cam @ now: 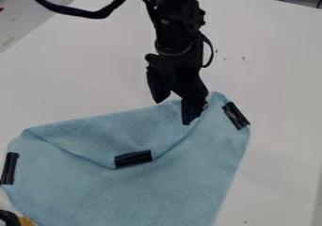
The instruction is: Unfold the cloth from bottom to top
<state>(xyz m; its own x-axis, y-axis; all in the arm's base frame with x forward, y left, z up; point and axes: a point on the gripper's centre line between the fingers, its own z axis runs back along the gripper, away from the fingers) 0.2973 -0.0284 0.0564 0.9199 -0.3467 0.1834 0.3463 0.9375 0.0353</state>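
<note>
The gripper (175, 110) hangs at the upper edge of the cloth, right of the middle, with its two fingers spread apart. Its right fingertip lies over the cloth and the left one is just above the edge; whether either touches is unclear. The light blue cloth (170, 187) lies in the lower part of the view. A triangular flap of it (119, 131) is folded down from the top edge, a black strip (133, 158) at its tip. Other black strips mark the left corner (10, 168) and the upper right corner (236, 115).
The white table (277, 60) surrounds the cloth above and to the right. A black and yellow object (9, 218) shows at the lower left corner. A black cable (82, 13) loops from the arm toward the upper left, and dark items lie beyond the table's far edge.
</note>
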